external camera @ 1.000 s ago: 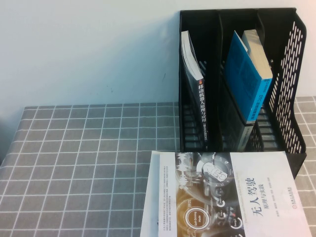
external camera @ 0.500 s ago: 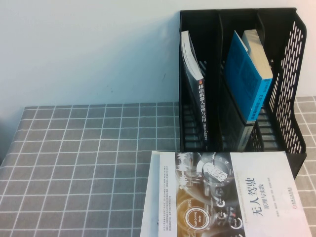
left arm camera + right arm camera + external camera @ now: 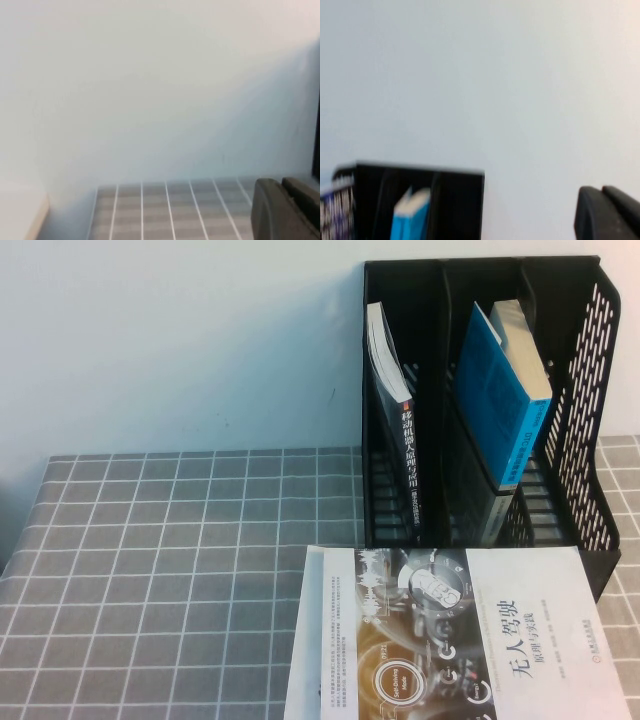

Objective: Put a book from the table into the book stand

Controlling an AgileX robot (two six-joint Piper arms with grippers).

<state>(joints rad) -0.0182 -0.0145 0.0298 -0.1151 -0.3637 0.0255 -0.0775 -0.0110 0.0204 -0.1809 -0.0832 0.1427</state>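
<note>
A: Where is your book sitting?

B: Your white-covered book (image 3: 455,635) is lying flat at the lower right of the high view, on the grey checked tablecloth (image 3: 170,570), with its near edge running off the bottom of the frame. Its far edge is lying just in front of the black book stand (image 3: 590,440), close enough that you cannot tell whether they are touching.

A: What is already filling the stand?

B: You are looking at three compartments at the upper right. A dark-spined book (image 3: 395,430) is leaning in the left one, a blue book (image 3: 500,400) is tilting in the middle one, and the right one, beside the perforated side wall, is showing only dark interior.

A: And room around it?

B: The cloth to the left of the book is lying open across the whole left half of the frame, and the pale wall (image 3: 180,340) is rising behind the table edge.

A: Your grippers?

B: Neither is showing in the high view. The left gripper (image 3: 285,210) is peeking in at the lower right of its wrist view, above the cloth and facing the wall. The right gripper (image 3: 607,212) is sitting at the lower right of its own view, with the stand and blue book at lower left. Both are closed, and neither is holding anything.
</note>
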